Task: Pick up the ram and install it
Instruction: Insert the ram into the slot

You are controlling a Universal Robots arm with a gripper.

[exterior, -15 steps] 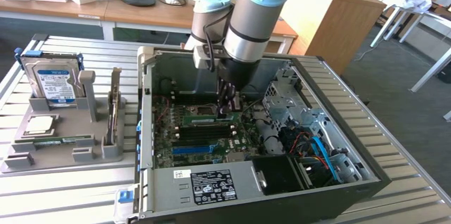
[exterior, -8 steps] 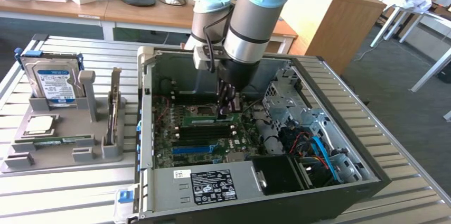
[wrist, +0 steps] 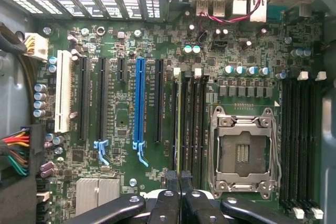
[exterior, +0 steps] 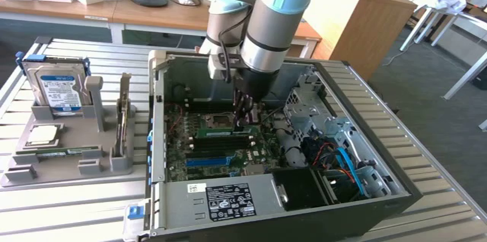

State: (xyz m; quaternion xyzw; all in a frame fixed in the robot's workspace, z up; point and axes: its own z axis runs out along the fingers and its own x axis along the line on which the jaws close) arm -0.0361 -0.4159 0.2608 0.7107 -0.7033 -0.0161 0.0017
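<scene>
Wrist view, entry one: the ram (wrist: 180, 124).
- Location: we recorded it standing on edge in the bank of memory slots beside the processor socket (wrist: 242, 153). It sat on that bank's far side from the socket, between the socket and the blue slot (wrist: 139, 103).
- Appearance: seen edge-on, it was a long, thin strip, green-yellow along its upper rim. Dark empty slots ran parallel between it and the socket. Its chips and label faced away from us.
- Reason for posture: we judged the edge-on stance suited a part whose contacts must enter the slot straight.
- Seating: we could not tell whether it was fully seated.

Entry two: the jaws.
- State: drawn narrow, tips together, directly over one end of the ram's rim.
- Grip: we could not tell whether they pinched the rim or merely bore down on it.

Entry three, exterior view: the arm (exterior: 274, 19).
- Position: it reached straight down over the memory slots beside the socket, into the computer case (exterior: 228, 208).
- Reason: the case lay open-side-up on the tabletop (exterior: 434, 156), which we judged gave vertical access to the board.
</scene>
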